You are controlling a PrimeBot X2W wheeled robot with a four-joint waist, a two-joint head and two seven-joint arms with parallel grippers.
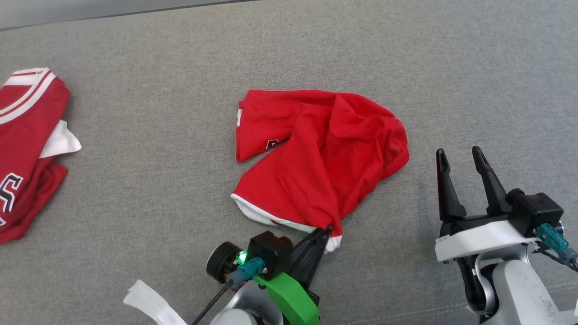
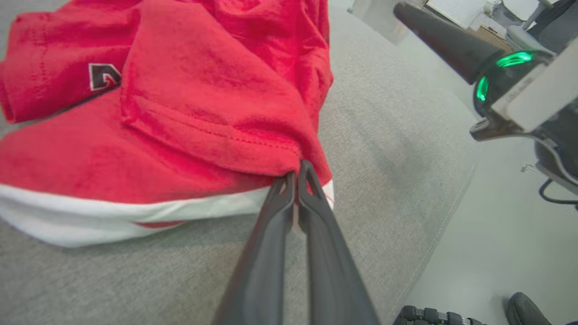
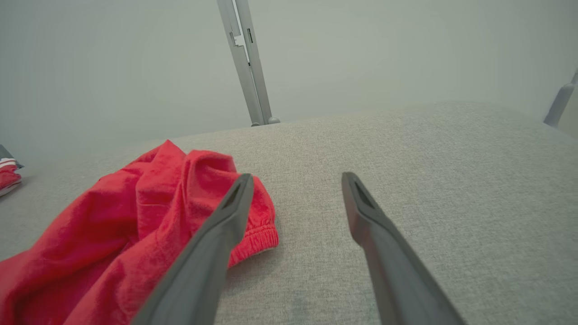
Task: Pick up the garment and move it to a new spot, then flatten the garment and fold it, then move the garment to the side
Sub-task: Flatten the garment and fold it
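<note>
The garment (image 1: 320, 155) is a crumpled red piece with white trim, lying in a heap in the middle of the grey fabric surface (image 1: 180, 189). My left gripper (image 1: 326, 231) is shut on the garment's near corner, where red cloth meets the white hem. In the left wrist view the garment (image 2: 180, 113) bunches right at the closed left gripper (image 2: 298, 174). My right gripper (image 1: 458, 158) stands open to the right of the heap, apart from it. The right wrist view shows the garment (image 3: 135, 234) left of the open right gripper (image 3: 295, 180), its elastic edge beside the left finger.
Another red garment (image 1: 27, 149) with white stripes and lettering lies at the far left of the surface. A white strip (image 1: 153, 304) sits near the front edge by my left arm. Beyond the surface's right edge is pale floor (image 2: 496, 253).
</note>
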